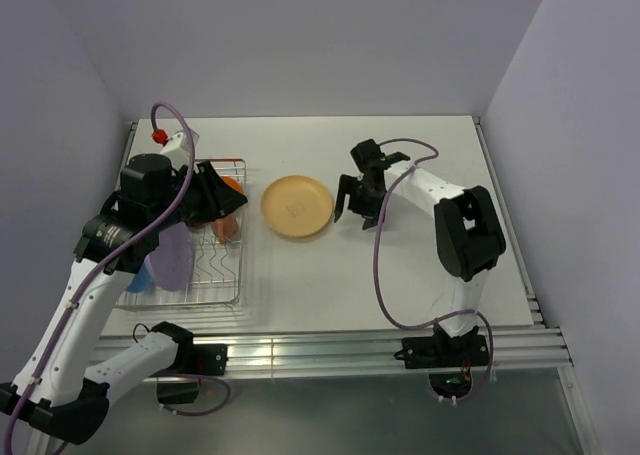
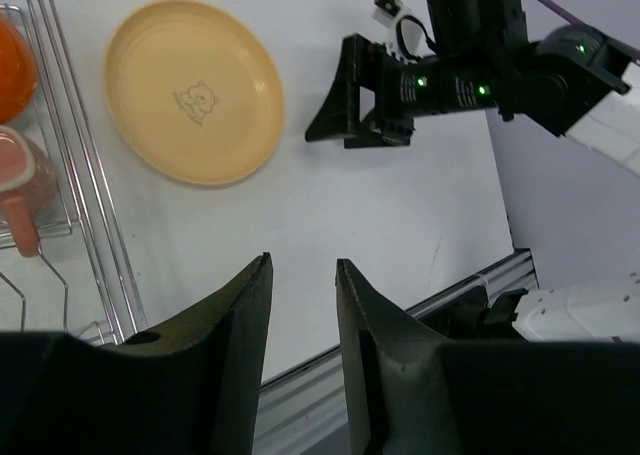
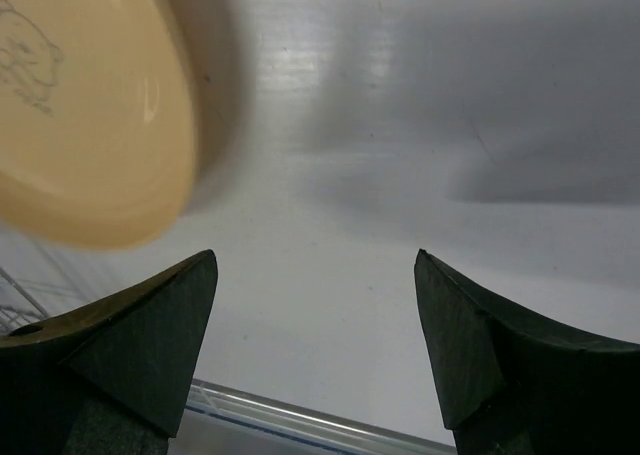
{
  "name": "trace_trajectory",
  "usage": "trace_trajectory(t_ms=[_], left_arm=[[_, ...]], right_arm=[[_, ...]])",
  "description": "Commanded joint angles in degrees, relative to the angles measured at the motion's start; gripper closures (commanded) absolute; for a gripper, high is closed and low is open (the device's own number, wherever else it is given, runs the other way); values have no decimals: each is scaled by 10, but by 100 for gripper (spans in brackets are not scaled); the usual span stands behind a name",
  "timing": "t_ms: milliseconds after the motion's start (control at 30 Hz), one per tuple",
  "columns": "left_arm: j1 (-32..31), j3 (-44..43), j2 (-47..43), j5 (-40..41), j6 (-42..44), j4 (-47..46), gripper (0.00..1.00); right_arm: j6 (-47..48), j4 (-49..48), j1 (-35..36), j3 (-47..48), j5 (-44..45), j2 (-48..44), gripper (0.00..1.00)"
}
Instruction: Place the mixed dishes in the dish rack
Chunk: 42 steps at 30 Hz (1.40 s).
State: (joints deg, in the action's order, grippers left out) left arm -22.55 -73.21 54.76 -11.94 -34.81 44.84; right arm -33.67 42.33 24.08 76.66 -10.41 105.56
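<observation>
**Holdings at this moment: rack, dishes, two claws**

Item 1. The dish rack (image 1: 215, 272). We list a silver wire rack at the left side of the white table (image 1: 420, 275), in front of the left arm's base.

Item 2. The lilac plate (image 1: 172, 257). It stands inside the rack toward its near left part and is partly covered by the left arm in the overhead view.

Item 3. The blue plate (image 1: 140, 277). It sits just left of the lilac plate, also in the rack. We see only a sliver of it.

Item 4. The orange bowl (image 2: 12, 70). It lies in the far right corner of the rack, cut off by the edge of the left wrist view.

Item 5. The pinkish-orange mug (image 2: 25, 190). It is in the rack just beside the orange bowl, on its near side.

Item 6. The tan plate (image 1: 297, 206). It lies flat on the table between the rack and the right arm, outside the rack. A small outline drawing marks its centre.

Item 7. The left gripper (image 2: 303, 300). It hangs over the rack's right edge. We record its jaws as slightly parted, with a narrow gap and nothing in it.

Item 8. The right gripper (image 1: 352, 203). It is low over the table, just beside the tan plate's right rim and not touching it. Its jaws are spread wide and empty.
</observation>
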Motion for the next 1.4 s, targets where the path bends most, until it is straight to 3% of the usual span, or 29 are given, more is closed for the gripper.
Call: trace_trajectory(t_ms=[0,267,367,600,900,1033,1167,1233,1367], left_arm=[[-8,19,-34,-19,-28,-27,62],[-9,46,-77,-19,-47,-3,65],[-9,48,-88,-18,-47,8,66],[-9,54,-109,-14,-54,25,65],[-9,48,-124,-3,-44,47,46],[-8,52,-129,-4,-45,46,40],[-9,61,-130,-8,-44,39,40],[-9,68,-128,-10,-45,30,40],[-9,79,-113,-25,-47,4,35]], right_arm=[[-10,-34,9,71,-2,32,14],[-17,-19,36,201,-9,129,15],[-25,42,43,300,8,197,16],[-31,89,55,372,35,258,17],[-37,114,93,395,94,301,30],[-44,116,98,383,121,302,47],[-47,114,99,362,138,288,100],[-40,109,100,352,138,273,100],[-24,79,90,264,163,143,100]])
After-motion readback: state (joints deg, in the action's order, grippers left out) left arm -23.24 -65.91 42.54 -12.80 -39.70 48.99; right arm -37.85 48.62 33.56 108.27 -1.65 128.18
